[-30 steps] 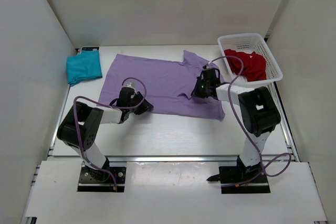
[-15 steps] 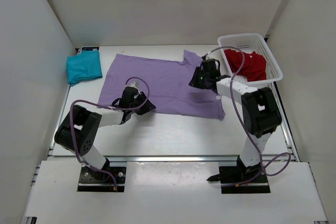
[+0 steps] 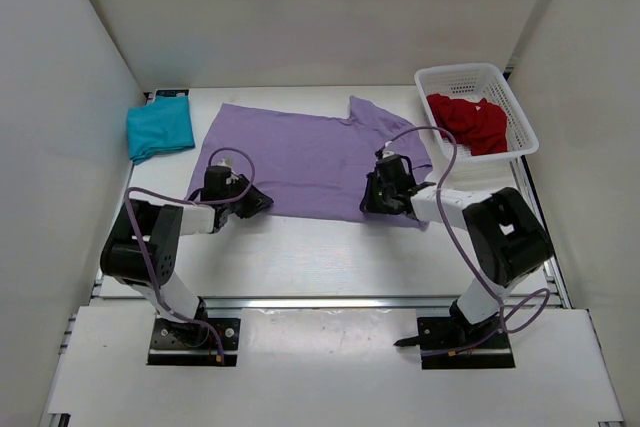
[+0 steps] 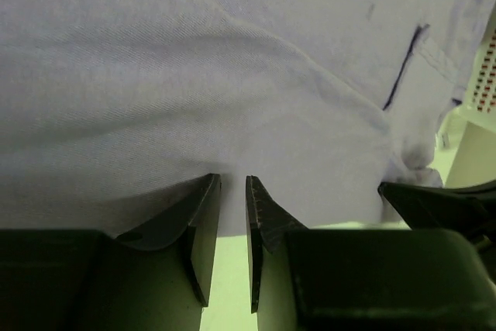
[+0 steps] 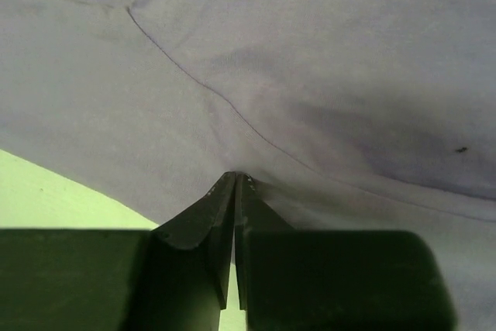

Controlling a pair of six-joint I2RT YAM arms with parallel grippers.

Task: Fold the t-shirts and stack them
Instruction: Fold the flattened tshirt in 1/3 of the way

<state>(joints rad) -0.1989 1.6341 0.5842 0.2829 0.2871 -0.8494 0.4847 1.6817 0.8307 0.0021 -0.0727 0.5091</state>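
Note:
The lavender t-shirt [image 3: 310,152] lies spread flat mid-table. My left gripper [image 3: 255,199] sits at its near hem on the left. In the left wrist view the jaws [image 4: 232,180] stand a narrow gap apart, tips at the hem of the cloth [image 4: 232,75]. My right gripper [image 3: 370,197] is at the near hem on the right. In the right wrist view it [image 5: 235,176] is shut, with a pucker of lavender fabric [image 5: 271,52] at its tips. The teal t-shirt [image 3: 160,129] lies folded at the back left. The red t-shirt [image 3: 470,122] is heaped in the basket.
The white mesh basket [image 3: 455,71] stands at the back right corner, close to the shirt's right sleeve. White walls enclose the table on the left, back and right. Bare tabletop [image 3: 320,252] runs between the shirt's near hem and the arm bases.
The right gripper came from the shirt's right sleeve area to the near hem, opened briefly and shut there. The left gripper slid left along the near hem.

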